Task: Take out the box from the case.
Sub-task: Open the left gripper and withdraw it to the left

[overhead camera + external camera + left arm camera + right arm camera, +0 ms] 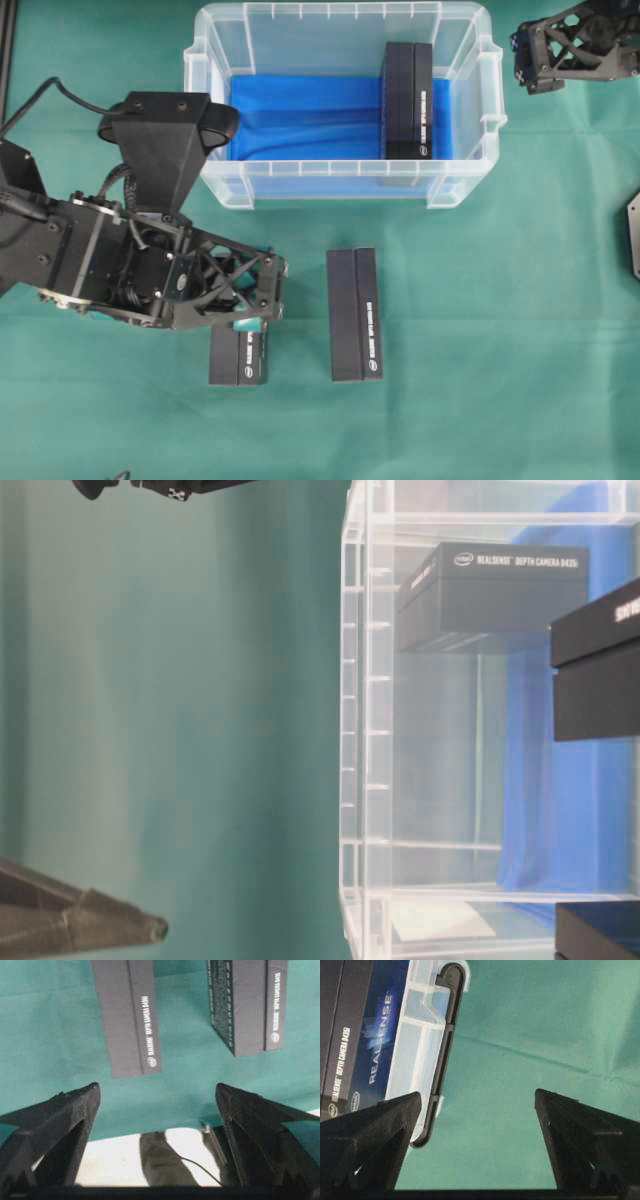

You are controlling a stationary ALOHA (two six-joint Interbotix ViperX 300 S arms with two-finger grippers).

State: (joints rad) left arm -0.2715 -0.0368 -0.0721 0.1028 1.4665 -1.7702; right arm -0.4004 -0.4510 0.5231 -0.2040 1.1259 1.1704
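The case is a clear bin with a blue lining, standing at the back middle of the green cloth. One black box stands inside it against the right end, also seen as the box and the box. Two more black boxes lie on the cloth in front: a left one and a right one. My left gripper hangs open just above the left box, holding nothing. Both outer boxes lie beyond its fingers. My right gripper is open and empty, right of the case.
The case's dark side handle lies just beyond my right gripper's left finger. The cloth's front edge and the pale floor show past my left gripper's fingers. Another dark object sits at the right border.
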